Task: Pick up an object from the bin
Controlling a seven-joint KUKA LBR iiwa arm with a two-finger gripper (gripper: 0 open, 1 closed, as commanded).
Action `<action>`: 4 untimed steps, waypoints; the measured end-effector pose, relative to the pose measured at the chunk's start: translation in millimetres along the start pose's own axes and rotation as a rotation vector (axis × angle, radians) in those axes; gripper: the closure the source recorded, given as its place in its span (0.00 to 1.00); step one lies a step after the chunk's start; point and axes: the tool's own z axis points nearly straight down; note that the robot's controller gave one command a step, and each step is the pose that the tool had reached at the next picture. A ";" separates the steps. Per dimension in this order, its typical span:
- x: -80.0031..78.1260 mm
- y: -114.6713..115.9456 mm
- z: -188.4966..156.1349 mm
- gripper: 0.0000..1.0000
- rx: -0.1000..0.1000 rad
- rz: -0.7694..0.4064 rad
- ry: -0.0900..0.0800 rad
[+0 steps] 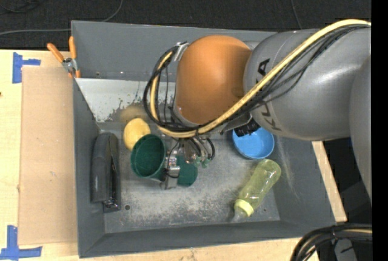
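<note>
One green cup (146,156) partly behind claw (173,172).

Partial black letters (265,67) — an "A" clearest — on the grey arm (321,96)

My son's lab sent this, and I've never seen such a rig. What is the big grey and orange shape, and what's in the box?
The grey shape is a robot arm reaching in from the right. The orange dome is a cover on its wrist. One camera looks down from above on a grey metal bin. Under the dome is the end effector, the arm's grasping part, low beside a dark green cup lying on its side. Nearby lie a yellow ball, a black stapler-like thing, a blue bowl and a pale green bottle. Whether it holds anything I cannot tell.
</note>
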 end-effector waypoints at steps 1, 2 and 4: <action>-1.7 -1.5 -4.7 0.00 -0.001 0.005 -0.008; -23.8 12.3 76.6 0.00 0.000 -0.320 -0.007; -34.8 14.1 105.3 0.00 0.001 -0.665 0.002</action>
